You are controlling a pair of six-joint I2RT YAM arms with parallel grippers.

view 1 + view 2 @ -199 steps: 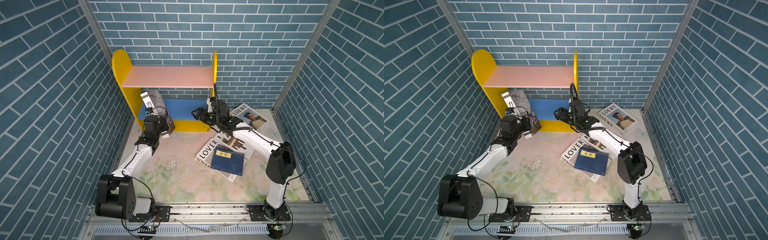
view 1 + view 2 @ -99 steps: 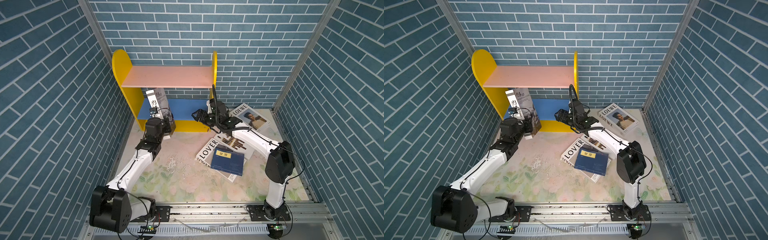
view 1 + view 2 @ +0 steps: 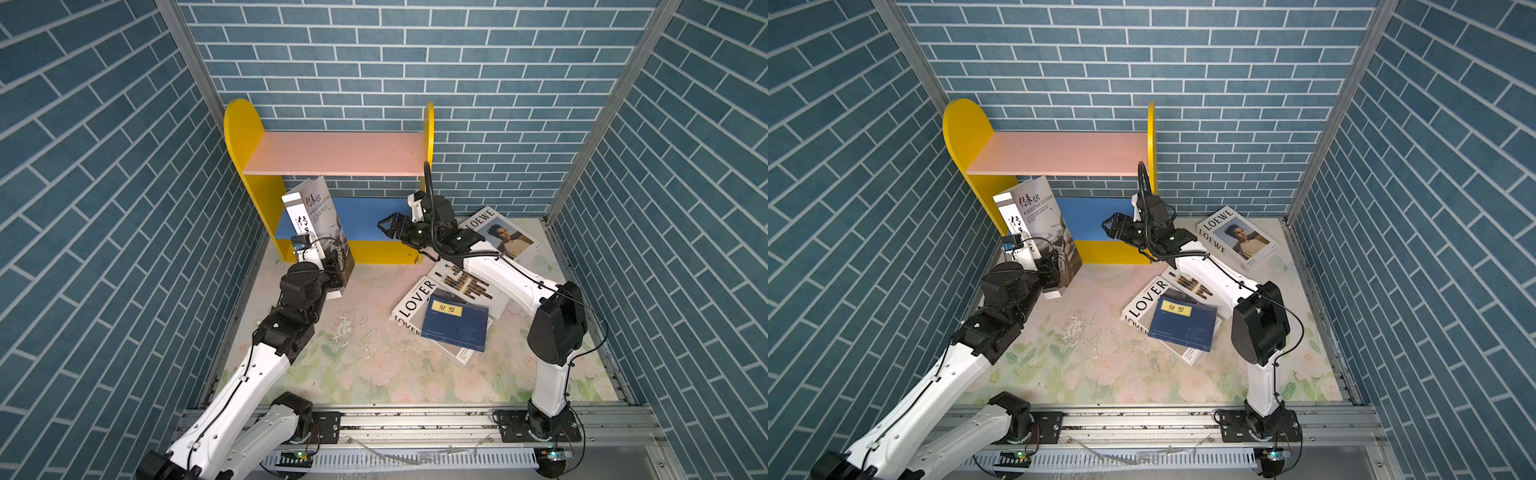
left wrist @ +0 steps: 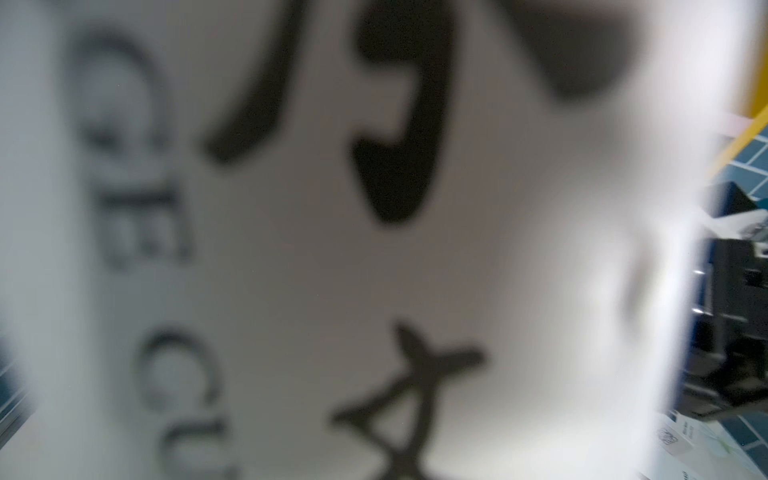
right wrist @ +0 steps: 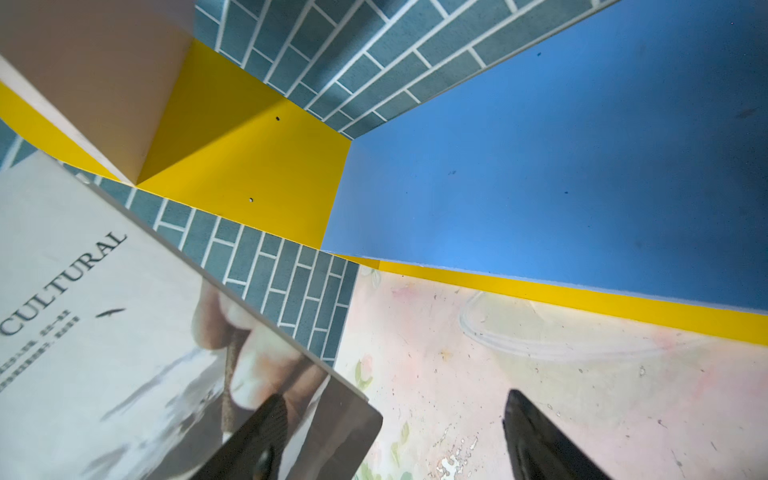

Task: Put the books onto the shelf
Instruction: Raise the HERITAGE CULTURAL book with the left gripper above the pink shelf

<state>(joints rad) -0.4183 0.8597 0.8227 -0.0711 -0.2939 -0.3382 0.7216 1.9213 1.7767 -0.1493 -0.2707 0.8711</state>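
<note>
The white Heritage Cultural book (image 3: 318, 216) (image 3: 1038, 216) is held slanted in front of the shelf's left end, leaning toward the yellow side panel (image 3: 266, 216). My left gripper (image 3: 334, 270) (image 3: 1051, 271) is shut on its lower edge. In the left wrist view the book's blurred cover (image 4: 374, 249) fills the frame and hides the jaws. My right gripper (image 3: 384, 226) (image 3: 1108, 226) (image 5: 390, 419) hangs open and empty before the blue lower board (image 3: 365, 216) (image 5: 540, 166), pointing at the held book (image 5: 83, 311). The pink upper board (image 3: 332, 153) is bare.
On the floral mat lie the LOEWE book (image 3: 503, 235) at the back right, the LOVER book (image 3: 415, 297), the brown-bar book (image 3: 469, 286) partly under my right arm, and the navy book (image 3: 457, 324) on top of them. Brick walls close in on three sides.
My left arm has lifted the Heritage Cultural book a little and drawn it toward the front, still slanted. The right gripper has barely moved.
</note>
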